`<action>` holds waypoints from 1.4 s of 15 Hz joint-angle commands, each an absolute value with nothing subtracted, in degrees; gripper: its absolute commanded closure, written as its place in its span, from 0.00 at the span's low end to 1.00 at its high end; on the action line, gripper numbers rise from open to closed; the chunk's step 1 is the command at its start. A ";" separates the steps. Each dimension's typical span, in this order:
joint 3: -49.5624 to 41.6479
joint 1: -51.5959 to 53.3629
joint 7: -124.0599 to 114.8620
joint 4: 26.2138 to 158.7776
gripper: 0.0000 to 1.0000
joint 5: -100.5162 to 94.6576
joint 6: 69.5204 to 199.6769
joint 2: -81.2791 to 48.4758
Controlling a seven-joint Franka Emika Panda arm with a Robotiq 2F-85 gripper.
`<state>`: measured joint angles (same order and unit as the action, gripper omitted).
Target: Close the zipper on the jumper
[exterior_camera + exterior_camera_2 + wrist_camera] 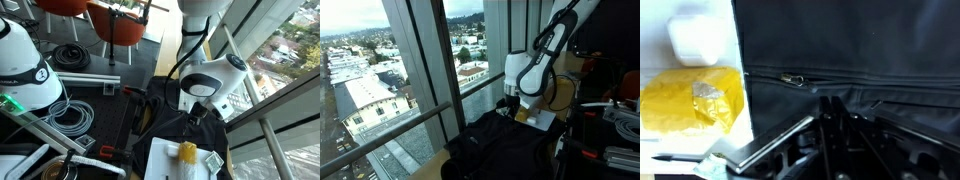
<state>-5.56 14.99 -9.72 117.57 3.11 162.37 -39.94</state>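
Black soft fabric jumper (860,40) fills right of frame; thin dark zipper (840,78) crosses mid-frame; gripper (838,108) lower centre, jaws almost closed

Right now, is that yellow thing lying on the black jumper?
No, the yellow thing lies on the white tray beside the jumper.

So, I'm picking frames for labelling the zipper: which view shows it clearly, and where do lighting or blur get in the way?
Wrist view: the zipper shows as a thin, fairly sharp line on the jumper; the yellow object looks soft. In both exterior views, window daylight leaves the jumper dark, with only some folds and a small pale logo showing, with no zipper visible.
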 commanded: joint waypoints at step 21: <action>-10.10 18.05 -13.32 110.60 0.49 -4.00 160.73 -48.65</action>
